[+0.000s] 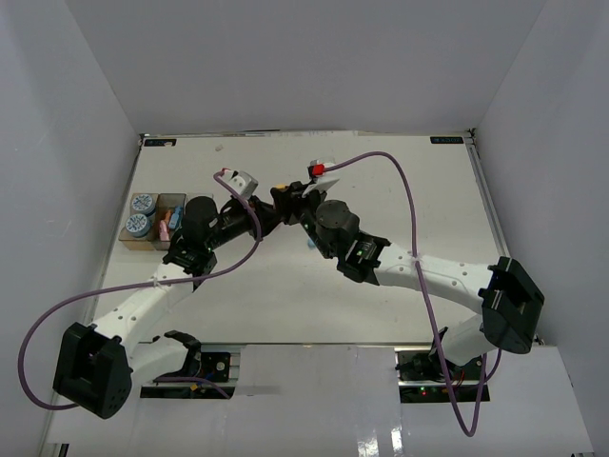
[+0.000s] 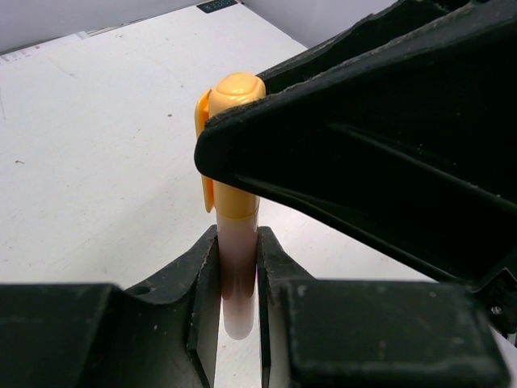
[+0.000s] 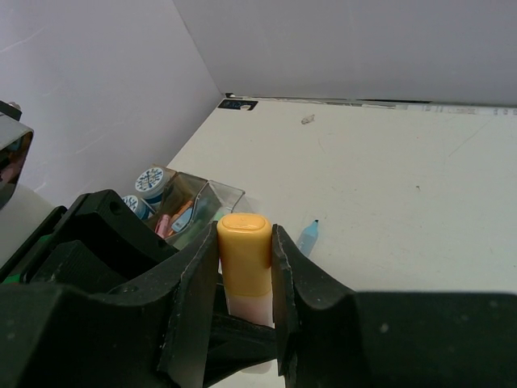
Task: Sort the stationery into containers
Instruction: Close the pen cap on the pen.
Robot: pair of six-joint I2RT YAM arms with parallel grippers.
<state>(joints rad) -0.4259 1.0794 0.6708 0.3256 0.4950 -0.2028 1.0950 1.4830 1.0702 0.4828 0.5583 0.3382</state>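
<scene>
L pincer [image 2: 238, 271] gripping pale barrel of orange-capped pen [image 2: 235, 206], R pincer [image 3: 245, 271] gripping its cap end. Both holding the same pen above the surface [image 1: 400, 190], just right of bins [image 3: 229, 192]. Rolls [image 3: 150, 179] sitting in leftmost bin.

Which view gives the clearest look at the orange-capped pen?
Left wrist: the orange-capped pen shows its cap, clip and pale barrel, with jaws on both ends. The right wrist catches the pen cap-end on, between jaws. The top view barely shows it, too small to make out.
</scene>
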